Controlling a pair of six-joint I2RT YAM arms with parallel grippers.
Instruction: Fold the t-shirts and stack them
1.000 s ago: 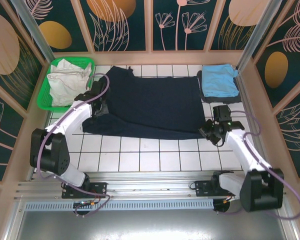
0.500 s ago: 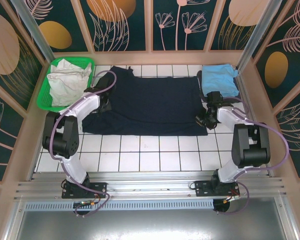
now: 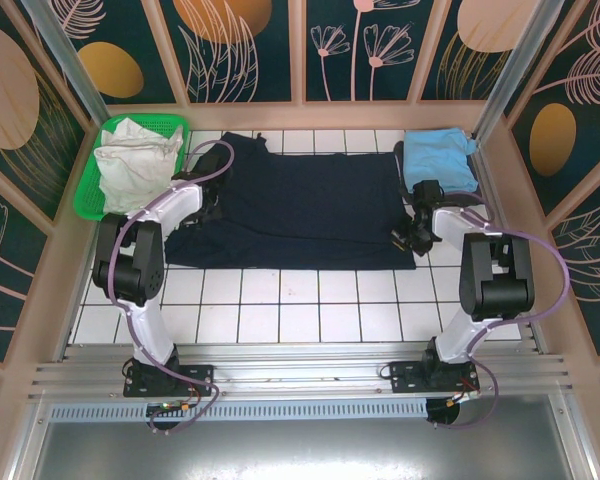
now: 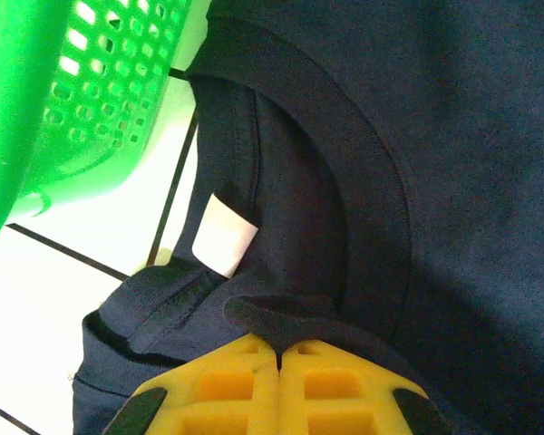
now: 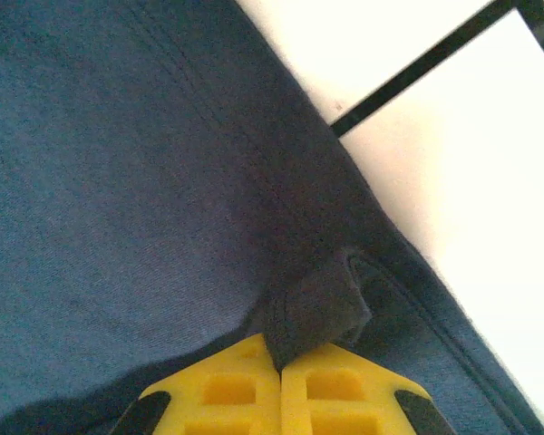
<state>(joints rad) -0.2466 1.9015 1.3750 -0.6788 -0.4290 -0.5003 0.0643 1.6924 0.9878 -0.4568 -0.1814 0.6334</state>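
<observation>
No writing, brand or number can be read anywhere. The white tag (image 4: 222,237) sewn inside the collar of the dark navy t-shirt (image 4: 453,181) looks blank in the left wrist view.

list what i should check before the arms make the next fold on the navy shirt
1. Left tool grip: ok, shut on a pinch of the navy shirt by the collar.
2. Right tool grip: ok, shut on a fold at the shirt's edge.
3. Navy shirt spread out: ok, mostly flat between the two tools.
4. Light blue shirt free of the navy one: cannot tell, their edges lie close together.
5. Green basket out of the left tool's way: cannot tell, it sits close beside the collar.
6. White shirt stowed: ok, bunched in the basket.
</observation>
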